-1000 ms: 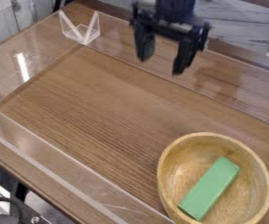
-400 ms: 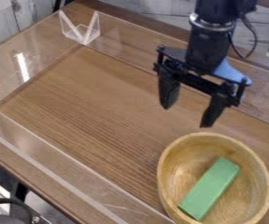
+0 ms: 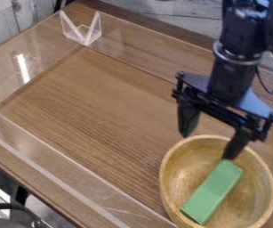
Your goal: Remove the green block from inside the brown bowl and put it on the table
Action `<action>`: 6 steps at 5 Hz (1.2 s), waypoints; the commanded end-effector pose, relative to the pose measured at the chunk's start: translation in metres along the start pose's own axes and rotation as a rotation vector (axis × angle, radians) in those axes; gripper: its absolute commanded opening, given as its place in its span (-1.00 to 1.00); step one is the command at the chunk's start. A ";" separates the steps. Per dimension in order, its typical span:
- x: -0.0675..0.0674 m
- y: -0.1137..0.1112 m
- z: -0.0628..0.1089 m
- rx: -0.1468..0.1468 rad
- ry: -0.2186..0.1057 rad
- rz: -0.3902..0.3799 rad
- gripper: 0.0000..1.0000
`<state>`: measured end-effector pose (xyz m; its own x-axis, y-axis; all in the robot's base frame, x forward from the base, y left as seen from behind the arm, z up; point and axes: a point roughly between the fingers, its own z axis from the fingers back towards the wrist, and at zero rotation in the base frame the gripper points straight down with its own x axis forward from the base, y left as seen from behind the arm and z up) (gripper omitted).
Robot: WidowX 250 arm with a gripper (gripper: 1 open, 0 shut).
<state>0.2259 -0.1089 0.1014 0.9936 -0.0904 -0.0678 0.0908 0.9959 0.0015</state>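
The green block (image 3: 213,192), a flat bright green bar, lies slanted inside the brown bowl (image 3: 174,171), a shallow tan wooden bowl at the lower right of the table (image 3: 97,107). My gripper (image 3: 212,133) points down over the bowl's far rim, open, with nothing between its black fingers (image 3: 186,116). One fingertip hangs just above the block's upper end; I cannot tell whether it touches.
Clear acrylic walls (image 3: 44,67) edge the tabletop, with a folded clear corner piece (image 3: 82,28) at the back left. The arm's black body (image 3: 245,44) rises at the upper right.
The open gripper has travelled from the back of the table down and to the right, ending over the bowl's far rim. Block and bowl have not moved.
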 end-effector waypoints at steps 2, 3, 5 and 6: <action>-0.002 -0.015 -0.004 -0.021 -0.056 -0.002 1.00; -0.004 -0.019 -0.011 -0.021 -0.053 -0.009 1.00; -0.008 -0.023 -0.023 -0.030 -0.051 -0.030 1.00; -0.007 -0.024 -0.028 -0.033 -0.054 -0.035 1.00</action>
<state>0.2128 -0.1283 0.0667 0.9924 -0.1160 -0.0403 0.1152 0.9931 -0.0212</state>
